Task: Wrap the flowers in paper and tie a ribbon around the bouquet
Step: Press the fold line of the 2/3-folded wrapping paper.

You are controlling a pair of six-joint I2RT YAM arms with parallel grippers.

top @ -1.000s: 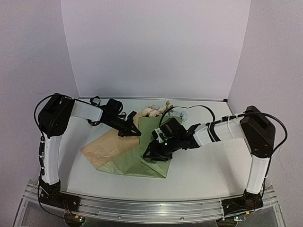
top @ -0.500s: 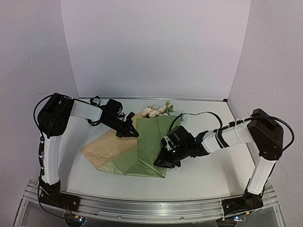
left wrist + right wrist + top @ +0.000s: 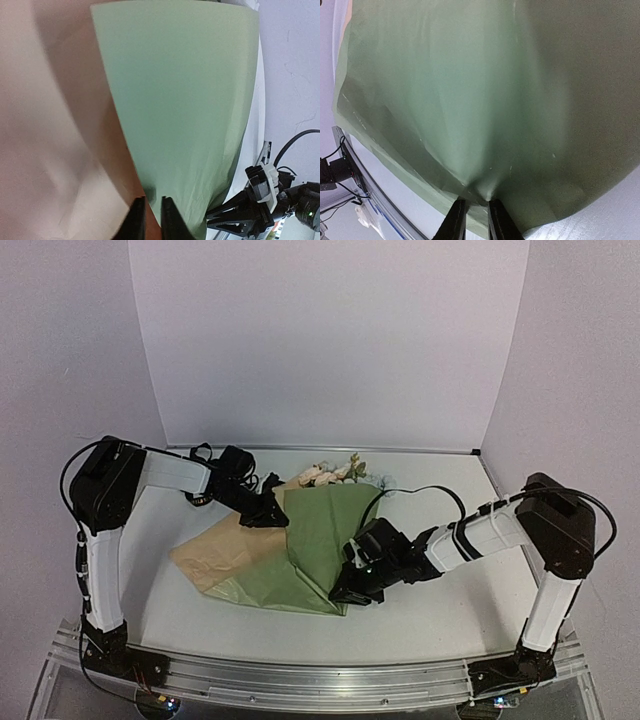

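Paper (image 3: 318,538) lies on the table (image 3: 440,615) between the two arms, its olive-green side folded over the middle and its tan side showing to the left. The flowers (image 3: 328,474), pink and cream, poke out from under the far edge of the green fold, near the back wall; their stems are hidden under the sheet. The left gripper (image 3: 277,513) sits low at the far left edge of the green fold, where green meets tan. In its wrist view the jaws stand nearly together with only a narrow slit between them, and the edge of the paper runs right into that slit; whether they pinch it or merely straddle it I cannot tell. The right gripper (image 3: 347,590) is down at the near right corner of the sheet, close to the table. Its own camera shows the jaws drawn close with the green paper bunched between them, creases fanning out from the pinch, so it has hold of the paper there. The two grippers are well apart, at opposite ends of the green fold
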